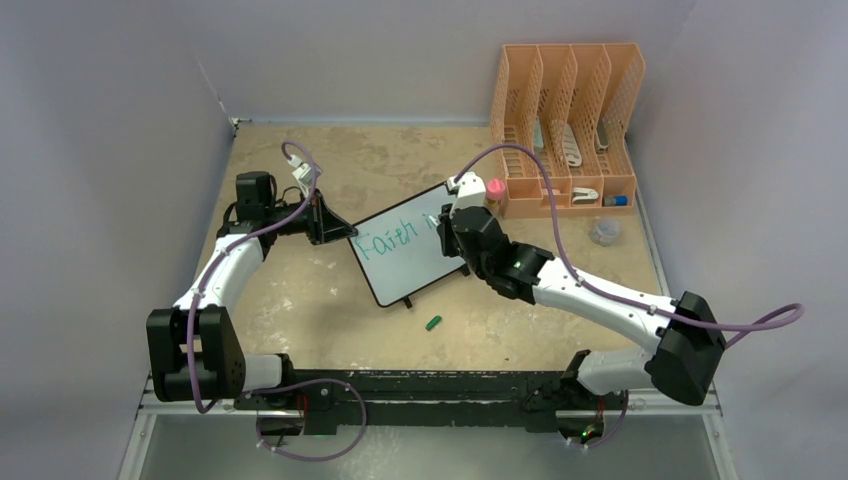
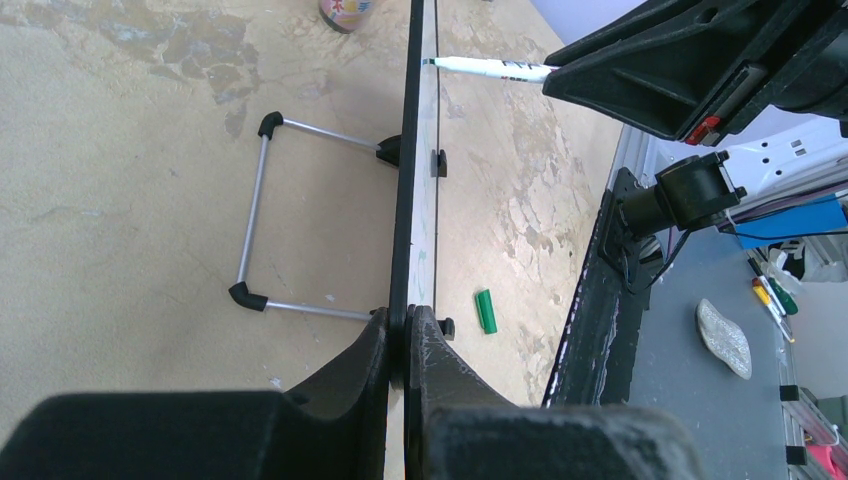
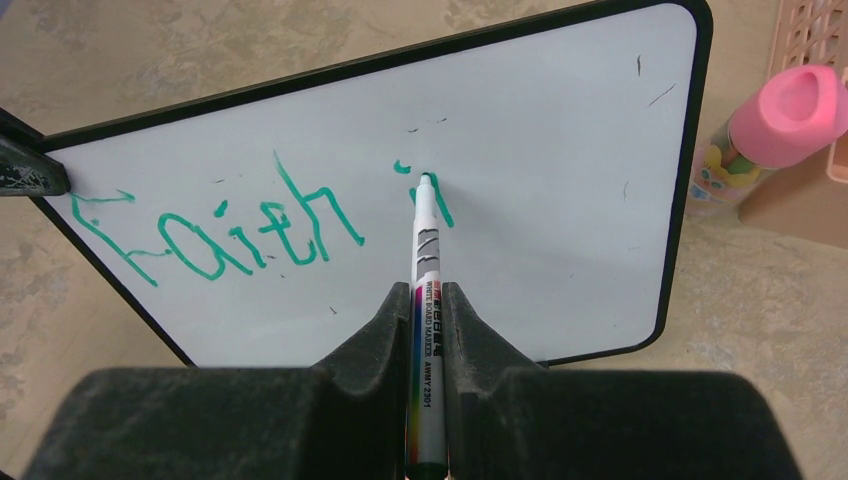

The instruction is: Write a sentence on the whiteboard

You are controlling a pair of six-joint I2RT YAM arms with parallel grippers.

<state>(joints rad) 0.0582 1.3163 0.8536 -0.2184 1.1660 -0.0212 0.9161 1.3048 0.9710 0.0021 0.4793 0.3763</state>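
The whiteboard (image 1: 405, 255) stands tilted mid-table on a wire stand (image 2: 255, 225); it also shows in the right wrist view (image 3: 560, 150). The sentence (image 3: 260, 225) reads "Faith i" in green. My left gripper (image 2: 408, 320) is shut on the whiteboard's left edge (image 2: 405, 200), which that view sees edge-on. My right gripper (image 3: 428, 295) is shut on a white marker (image 3: 424, 330), whose tip touches the board at the top of the "i". The marker also shows in the left wrist view (image 2: 490, 68).
A green marker cap (image 1: 433, 322) lies on the table in front of the board, also in the left wrist view (image 2: 485, 311). An orange file rack (image 1: 565, 110) stands back right, a pink-capped bottle (image 3: 765, 135) beside it. A small clear lid (image 1: 604, 232) lies right.
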